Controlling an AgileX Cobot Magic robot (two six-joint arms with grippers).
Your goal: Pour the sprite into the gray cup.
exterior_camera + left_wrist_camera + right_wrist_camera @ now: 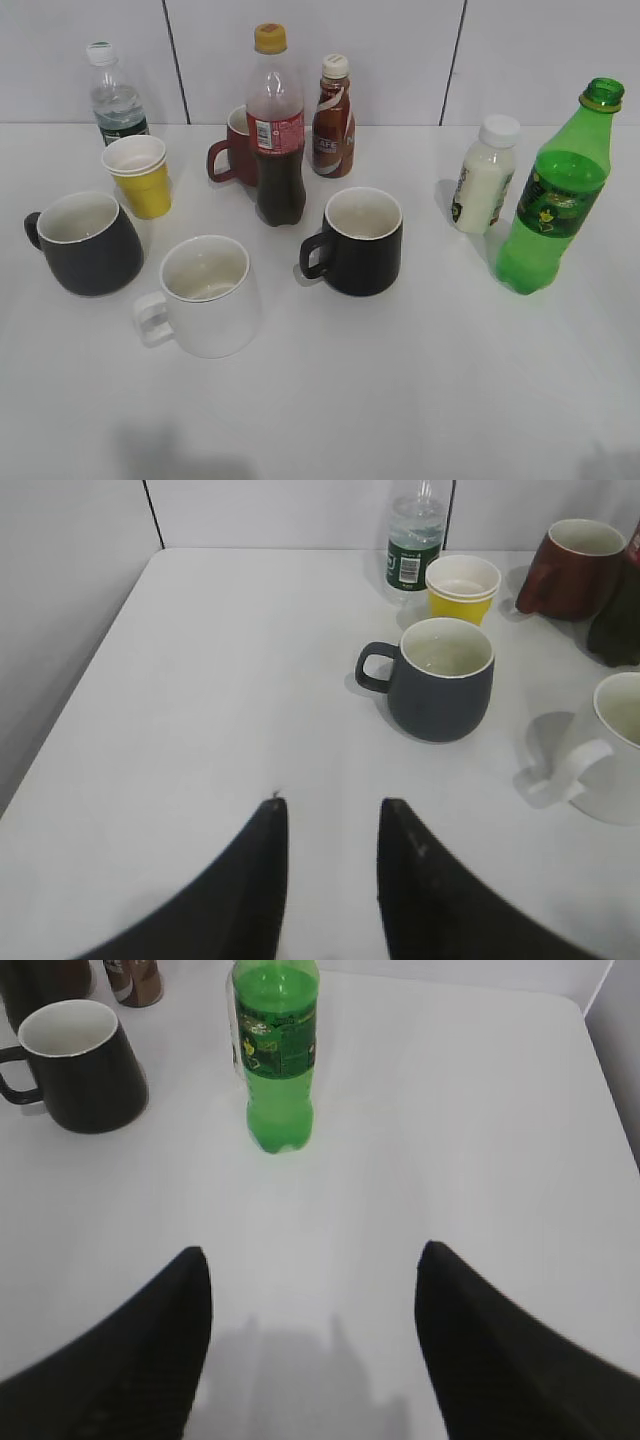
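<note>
Exterior view: the sprite point(553, 205) stands near the picture's right edge.

My left end effector point(330, 820) hangs above the tabletop, both dark fingers point(255, 880) pointing forward with a narrow gap between them, nothing held. My right end effector point(312, 1280) also hovers above the tabletop, fingers point(480, 1340) spread wide apart, nothing between them. Neither touches anything. Only the curved finger pairs show in the wrist views; neither arm shows in the exterior view, so arm and wrist pose cannot be told.
</note>
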